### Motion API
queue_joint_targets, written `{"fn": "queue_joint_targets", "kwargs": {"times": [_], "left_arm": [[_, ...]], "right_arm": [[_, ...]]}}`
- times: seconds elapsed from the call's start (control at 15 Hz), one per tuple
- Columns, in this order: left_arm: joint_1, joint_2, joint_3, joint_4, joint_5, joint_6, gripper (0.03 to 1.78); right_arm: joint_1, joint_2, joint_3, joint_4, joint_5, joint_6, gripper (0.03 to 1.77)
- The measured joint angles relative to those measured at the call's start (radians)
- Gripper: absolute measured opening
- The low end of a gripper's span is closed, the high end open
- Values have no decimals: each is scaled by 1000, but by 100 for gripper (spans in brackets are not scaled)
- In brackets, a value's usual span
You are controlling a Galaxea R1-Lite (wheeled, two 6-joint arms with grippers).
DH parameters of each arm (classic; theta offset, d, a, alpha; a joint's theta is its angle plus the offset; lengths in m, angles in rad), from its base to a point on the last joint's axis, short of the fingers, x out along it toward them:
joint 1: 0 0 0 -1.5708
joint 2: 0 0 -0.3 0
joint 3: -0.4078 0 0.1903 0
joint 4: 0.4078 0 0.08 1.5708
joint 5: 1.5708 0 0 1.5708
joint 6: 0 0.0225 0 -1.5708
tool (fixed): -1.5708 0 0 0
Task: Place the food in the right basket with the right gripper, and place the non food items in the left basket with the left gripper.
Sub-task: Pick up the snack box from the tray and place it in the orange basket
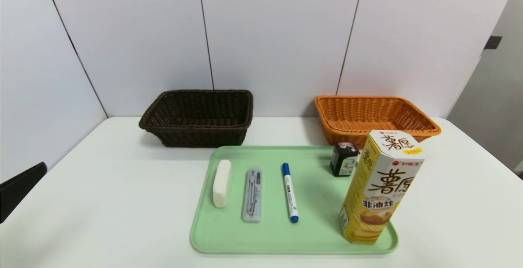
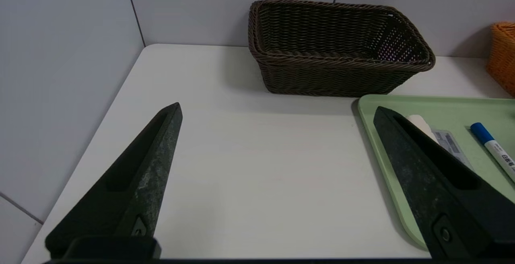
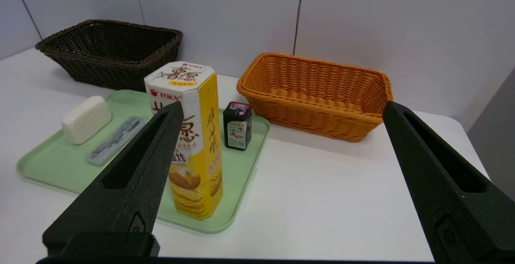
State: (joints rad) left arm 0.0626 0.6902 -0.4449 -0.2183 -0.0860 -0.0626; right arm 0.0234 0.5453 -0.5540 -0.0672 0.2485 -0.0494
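Here, the food [image 1: 378,186] and non food items [image 1: 253,194] are laid out on the green tray [image 1: 261,243] before both empty baskets, each side reachable by the left gripper [image 2: 277,113] and right gripper [image 3: 281,109], jaws spread wide.

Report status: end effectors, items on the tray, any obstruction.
Left end effector and right end effector open, empty. Yellow carton, black packet, white block, grey case, blue-capped marker all on green tray. No obstruction visible.
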Motion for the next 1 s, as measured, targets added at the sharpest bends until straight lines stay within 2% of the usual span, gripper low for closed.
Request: {"fn": "queue_joint_targets", "kwargs": {"times": [0.2, 0.27, 0.47, 0.73, 1.0], "left_arm": [[-1, 82, -9, -4, -1, 3, 169], [-1, 95, 2, -3, -2, 3, 169], [-2, 112, 45, -4, -3, -2, 169], [-1, 114, 59, -3, -4, 0, 169], [-2, 87, 67, 7, -6, 1, 169]], "right_arm": [[10, 147, 10, -67, 72, -38, 171], [21, 175, 34, -71, 83, -41, 171], [63, 221, 118, -72, 87, -63, 171], [177, 240, 179, -71, 86, -92, 171], [212, 301, 175, -105, 85, -95, 171]]}}
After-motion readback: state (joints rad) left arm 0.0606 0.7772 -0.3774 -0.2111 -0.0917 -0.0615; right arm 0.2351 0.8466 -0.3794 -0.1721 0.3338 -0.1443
